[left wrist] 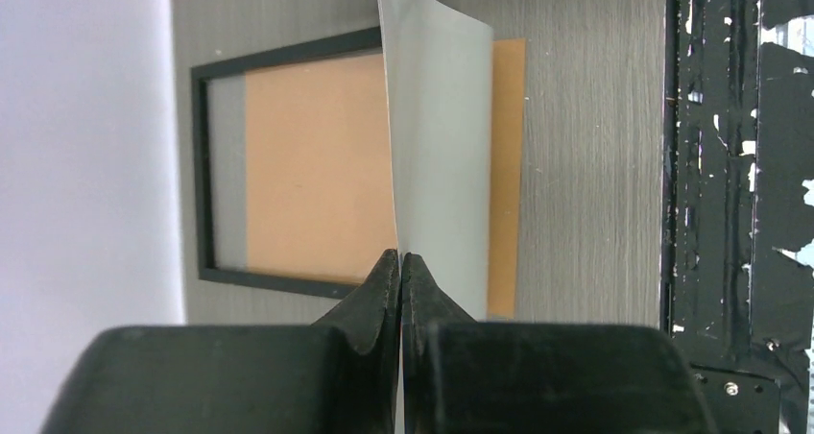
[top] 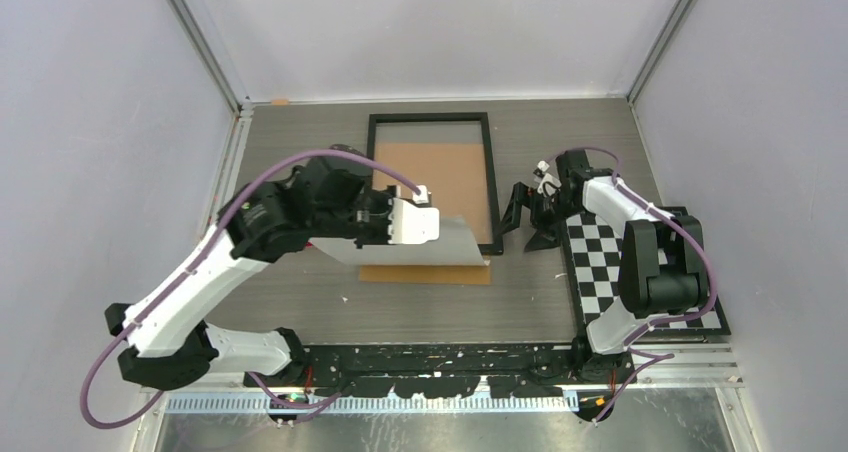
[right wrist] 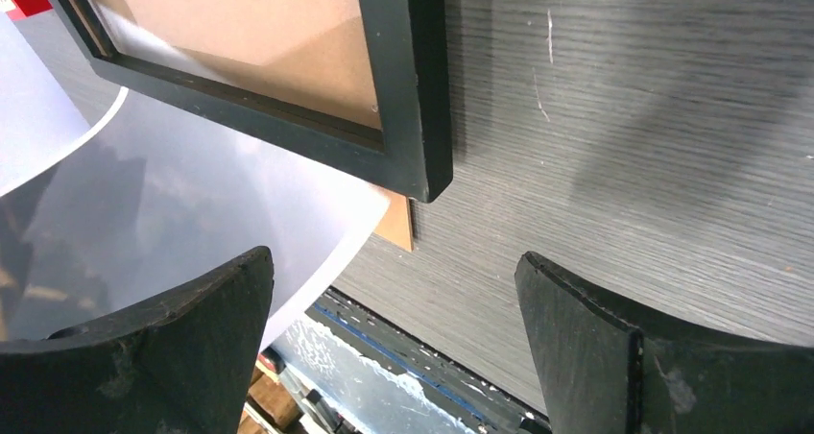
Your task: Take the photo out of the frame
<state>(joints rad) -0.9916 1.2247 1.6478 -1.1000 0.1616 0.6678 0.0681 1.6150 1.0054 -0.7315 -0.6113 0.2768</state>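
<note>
The frame [top: 492, 182] lies flat at the back middle of the table, its thin black rim around a brown panel. My left gripper [top: 432, 222] is shut on one edge of the photo [top: 462, 242] and holds it above the frame's near end. The sheet curves and shows a plain grey-white side, and in the right wrist view its printed side. In the left wrist view the photo [left wrist: 437, 146] rises edge-on from my closed left gripper [left wrist: 400, 256], over the frame [left wrist: 202, 165]. My right gripper [top: 528, 222] is open beside the frame's near right corner [right wrist: 413, 88], with nothing in it [right wrist: 392, 256]. The photo [right wrist: 192, 204] hangs at its left.
A brown backing board [top: 425, 274] sticks out from under the frame's near end, also in the wrist views [left wrist: 507, 165] [right wrist: 395, 225]. A black-and-white checkerboard [top: 610, 262] lies at the right under the right arm. Grey walls enclose the table on three sides.
</note>
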